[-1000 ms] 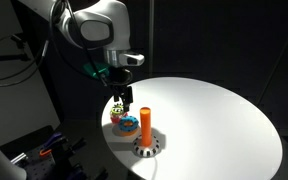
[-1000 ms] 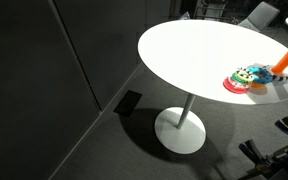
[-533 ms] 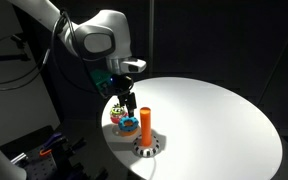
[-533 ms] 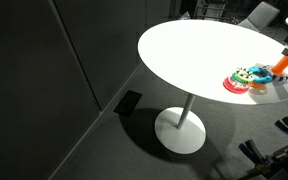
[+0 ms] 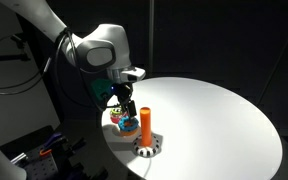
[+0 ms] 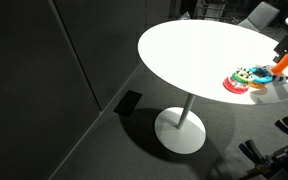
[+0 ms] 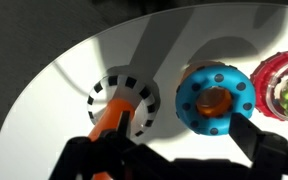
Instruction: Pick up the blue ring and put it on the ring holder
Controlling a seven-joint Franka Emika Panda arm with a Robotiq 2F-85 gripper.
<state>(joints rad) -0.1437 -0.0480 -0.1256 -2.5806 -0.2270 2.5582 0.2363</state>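
The blue ring (image 7: pixel 215 100) has dark dots and lies flat on an orange ring on the white table; something orange shows through its hole. It also shows in an exterior view (image 5: pixel 129 125). The ring holder (image 7: pixel 124 97), an upright orange peg on a round base with black and white edge marks, stands just beside the ring and shows in both exterior views (image 5: pixel 145 128) (image 6: pixel 282 63). My gripper (image 7: pixel 179 150) is open and empty. It hovers just above the blue ring (image 5: pixel 124 103), with its dark fingers at the bottom of the wrist view.
A green-red-yellow toy piece (image 7: pixel 286 85) (image 5: pixel 117 113) lies beside the blue ring, away from the holder. The things sit close to the round white table's edge (image 5: pixel 119 150). The table's wide top (image 5: pixel 214 120) stretches away from them. Dark floor lies around the table (image 6: pixel 84 130).
The arm has come down and a little forward, bringing the open gripper closer over the blue ring. The ring, holder and toy piece have not moved.
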